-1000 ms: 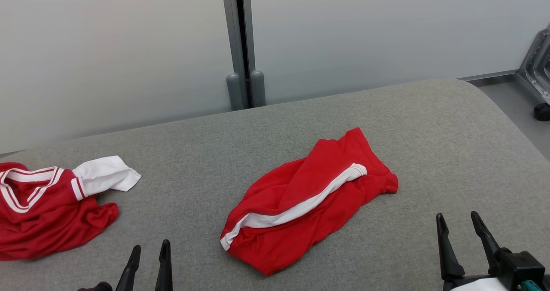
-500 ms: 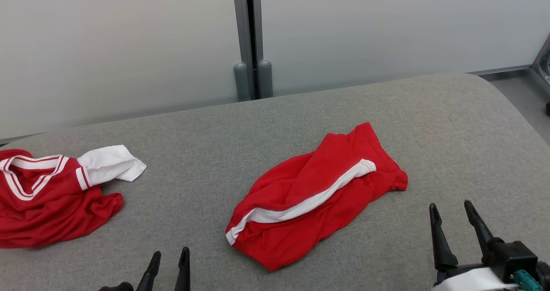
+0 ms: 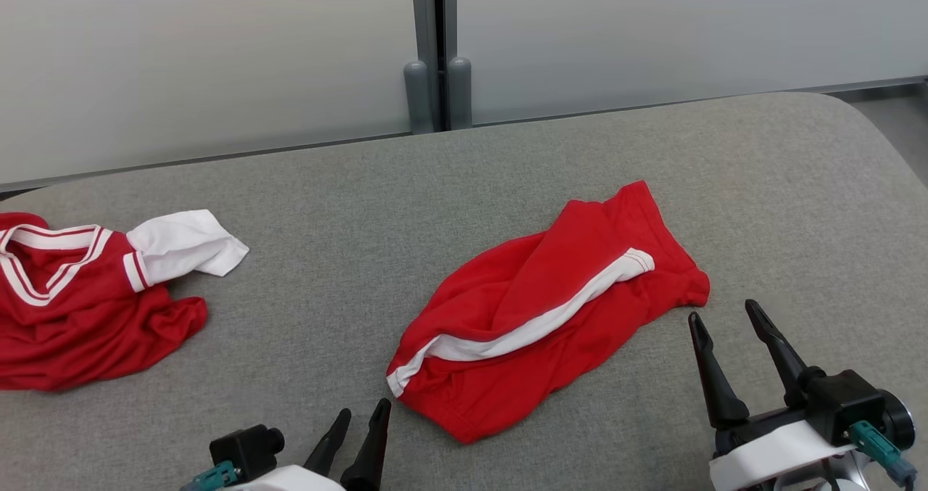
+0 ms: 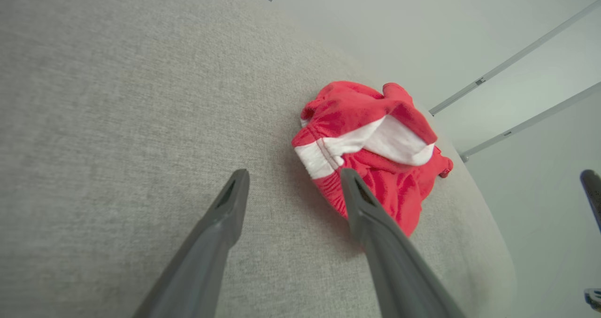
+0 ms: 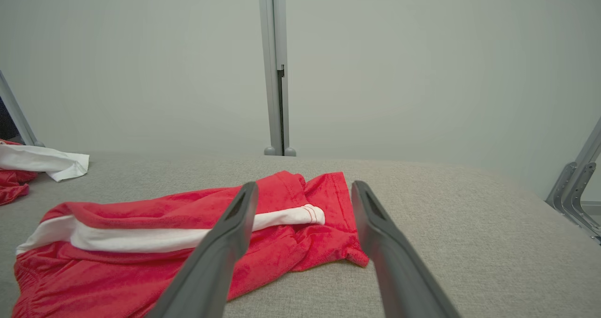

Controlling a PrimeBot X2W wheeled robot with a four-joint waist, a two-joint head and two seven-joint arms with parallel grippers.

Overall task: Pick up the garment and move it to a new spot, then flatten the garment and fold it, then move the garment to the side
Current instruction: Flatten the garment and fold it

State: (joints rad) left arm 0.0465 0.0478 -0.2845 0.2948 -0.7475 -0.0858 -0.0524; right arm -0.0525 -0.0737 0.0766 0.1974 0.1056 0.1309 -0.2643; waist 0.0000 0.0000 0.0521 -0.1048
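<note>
The garment (image 3: 551,310) is a pair of red shorts with a broad white stripe down one side. It lies crumpled and half folded over itself on the grey cloth-covered worktop (image 3: 362,208). The stripe runs slantwise from the gathered end nearest my left tool (image 3: 361,411) up to a stitched hem near my right tool (image 3: 723,311). The fabric bunches in soft ridges along the stripe, and the nearer edge lies flatter. The whole piece sits between my two tools and a little beyond them.

My left tool is spread, with nothing between its fingers. Its tips stand just to the left of the gathered corner, apart from the cloth. In the left wrist view one finger of this tool (image 4: 293,173) crosses in front of the red edge of the garment (image 4: 371,135).

My right tool is spread wide too and holds nothing. Its tips are near the hem corner, just to its right, with bare worktop between them. In the right wrist view the garment (image 5: 141,233) stretches ahead and leftward of the tool (image 5: 304,185), and one finger covers part of the stripe.

Well apart, far to the left of my left tool, a crumpled red top (image 3: 72,310) with white trim and a white sleeve lies on the worktop. Beyond both tools stand pale wall panels joined by a grey post (image 3: 435,41). Far to the right of my right tool a metal frame (image 5: 573,186) leans.
</note>
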